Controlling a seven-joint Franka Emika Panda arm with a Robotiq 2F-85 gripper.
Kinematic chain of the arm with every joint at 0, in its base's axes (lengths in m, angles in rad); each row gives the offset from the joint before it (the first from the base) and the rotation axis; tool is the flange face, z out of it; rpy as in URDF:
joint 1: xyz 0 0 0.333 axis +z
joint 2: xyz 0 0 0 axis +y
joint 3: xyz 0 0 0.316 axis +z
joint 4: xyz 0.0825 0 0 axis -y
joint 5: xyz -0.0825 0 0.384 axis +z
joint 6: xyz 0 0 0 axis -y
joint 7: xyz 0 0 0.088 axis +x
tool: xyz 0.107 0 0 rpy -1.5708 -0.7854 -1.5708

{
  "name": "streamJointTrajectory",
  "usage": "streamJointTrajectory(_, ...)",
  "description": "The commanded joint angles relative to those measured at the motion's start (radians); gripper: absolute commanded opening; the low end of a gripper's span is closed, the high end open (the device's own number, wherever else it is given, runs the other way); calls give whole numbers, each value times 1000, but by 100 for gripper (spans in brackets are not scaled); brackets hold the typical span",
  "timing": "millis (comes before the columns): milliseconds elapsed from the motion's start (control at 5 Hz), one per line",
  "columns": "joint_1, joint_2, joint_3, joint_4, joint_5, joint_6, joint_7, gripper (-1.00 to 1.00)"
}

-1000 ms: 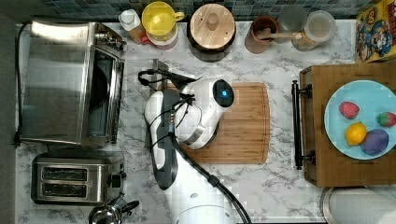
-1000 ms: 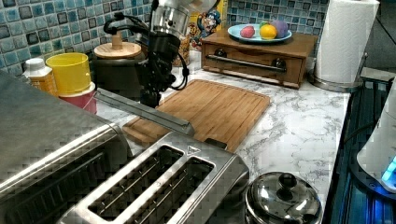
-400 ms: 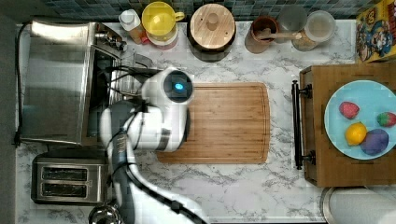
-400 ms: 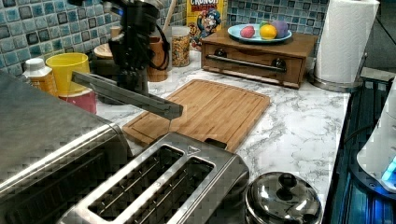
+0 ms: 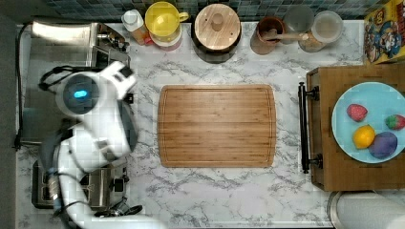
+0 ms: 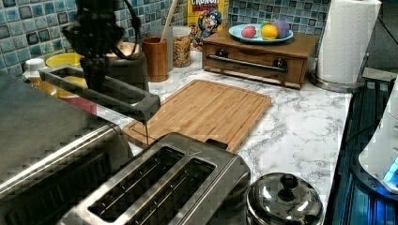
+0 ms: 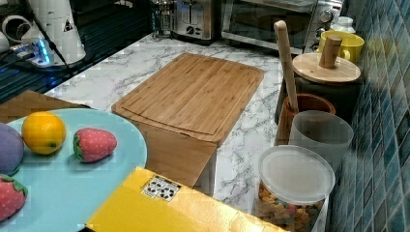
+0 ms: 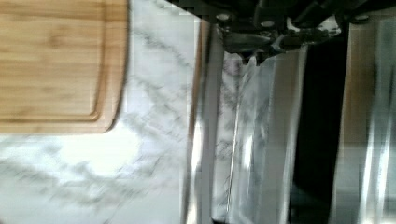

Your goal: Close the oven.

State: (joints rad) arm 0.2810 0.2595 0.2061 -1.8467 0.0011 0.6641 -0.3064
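Observation:
The oven stands at the top view's left, a brushed-steel box; it also shows far off in the right view. In the left view its door is lifted part way, the bar edge hanging above the counter. My gripper presses on that door from the counter side, shut with nothing held. The wrist view has the gripper against the door's steel frame, with a dark gap into the oven beside it. From above, my arm covers the door.
A two-slot toaster sits beside the oven, with a lidded pot near it. A wooden cutting board lies mid-counter. Jars and a yellow cup line the back wall. A wooden tray with a fruit plate stands at the top view's right.
My arm swung from over the cutting board toward the oven at the top view's left. The door rose from nearly flat to part way up.

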Motion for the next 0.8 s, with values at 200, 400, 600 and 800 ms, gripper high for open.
streamJointTrajectory(200,121,25,6,256,-181,-189,300,-100)
streamJointTrajectory(400,131,-6,-7,240,-186,-191,360,-100)
streamJointTrajectory(600,138,-87,14,185,-174,-175,359,-100)
streamJointTrajectory(800,149,-87,2,185,-171,-175,358,-100)
